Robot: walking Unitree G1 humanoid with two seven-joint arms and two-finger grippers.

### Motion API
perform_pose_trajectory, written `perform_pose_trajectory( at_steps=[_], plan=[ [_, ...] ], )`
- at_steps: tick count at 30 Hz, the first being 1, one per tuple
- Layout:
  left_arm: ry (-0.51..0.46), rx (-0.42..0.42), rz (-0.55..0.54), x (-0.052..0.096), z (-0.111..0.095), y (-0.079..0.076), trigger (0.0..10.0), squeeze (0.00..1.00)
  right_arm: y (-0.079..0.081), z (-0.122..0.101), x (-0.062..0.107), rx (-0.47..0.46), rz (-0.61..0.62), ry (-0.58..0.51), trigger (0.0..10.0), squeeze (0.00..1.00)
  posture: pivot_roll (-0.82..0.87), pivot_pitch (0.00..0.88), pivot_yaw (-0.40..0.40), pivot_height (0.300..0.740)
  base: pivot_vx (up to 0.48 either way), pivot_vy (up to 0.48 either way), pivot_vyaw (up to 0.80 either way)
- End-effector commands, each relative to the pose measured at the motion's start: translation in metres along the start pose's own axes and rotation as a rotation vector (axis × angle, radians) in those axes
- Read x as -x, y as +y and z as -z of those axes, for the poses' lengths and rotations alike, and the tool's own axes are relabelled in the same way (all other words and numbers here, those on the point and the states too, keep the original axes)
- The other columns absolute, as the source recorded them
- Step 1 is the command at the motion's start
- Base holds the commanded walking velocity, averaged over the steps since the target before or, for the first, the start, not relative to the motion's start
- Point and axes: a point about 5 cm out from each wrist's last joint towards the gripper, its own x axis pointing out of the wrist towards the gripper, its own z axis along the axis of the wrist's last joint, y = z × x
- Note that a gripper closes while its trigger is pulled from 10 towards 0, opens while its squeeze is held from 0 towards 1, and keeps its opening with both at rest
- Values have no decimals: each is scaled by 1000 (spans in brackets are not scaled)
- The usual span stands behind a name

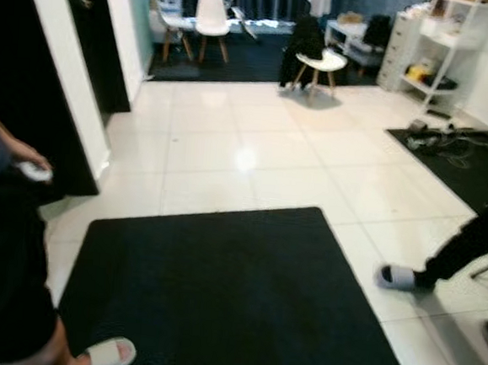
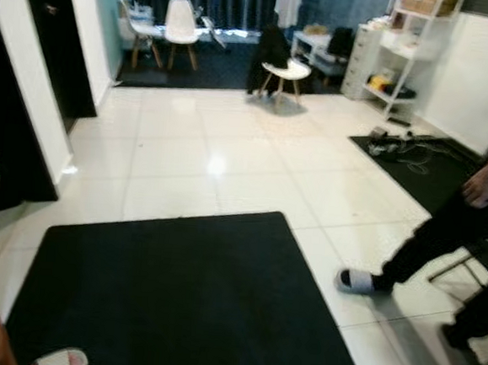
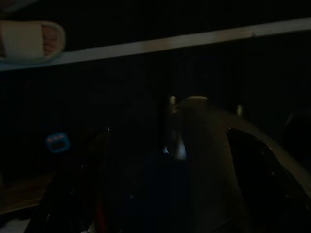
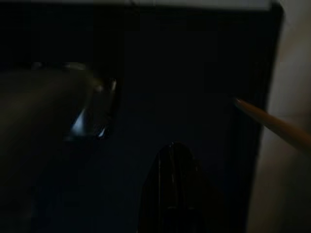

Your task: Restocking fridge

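I face a white tiled floor (image 1: pixel 255 150) with a large black mat (image 1: pixel 226 299) just before me. Both arms hang low over it. In the dim right wrist view, my right gripper (image 4: pixel 171 160) shows as one black finger (image 4: pixel 172 194) above the mat, near the mat's edge with pale tile (image 4: pixel 286 73) beside it. The left wrist view is very dark: my left gripper (image 3: pixel 165 204) is a vague dark shape over the mat, near a sandalled foot (image 3: pixel 31 41).
A person in dark shorts stands close at my left, holding a small white object (image 1: pixel 33 170). Another person's leg and grey slipper (image 2: pixel 359 280) step in from the right. White chairs (image 1: pixel 213 19), a stool with a dark jacket (image 1: pixel 313 57), shelves (image 1: pixel 441 46) and a cable-strewn mat (image 1: pixel 466 158) lie farther off.
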Motion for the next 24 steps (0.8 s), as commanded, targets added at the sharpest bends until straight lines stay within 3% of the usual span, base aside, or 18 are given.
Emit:
perform_pose_trajectory(
  at_steps=[1, 5, 24],
  plan=[
    [2, -14, 6, 0, -1, -1, 10000, 0, -7, 8, 2, 9, 20, 27, 10000, 0, -72, 0, 20, 740, 341, 0, 0],
    [0, -13, 4, -1, -2, -1, 10000, 0, -5, 10, 2, 31, 14, 44, 10000, 0, -73, 0, 21, 740, 341, 0, -398],
    [1, -24, 20, -3, -5, -7, 10000, 0, -8, 13, 2, 53, 25, 67, 10000, 0, -87, 0, 18, 740, 325, 0, -792]
  ],
)
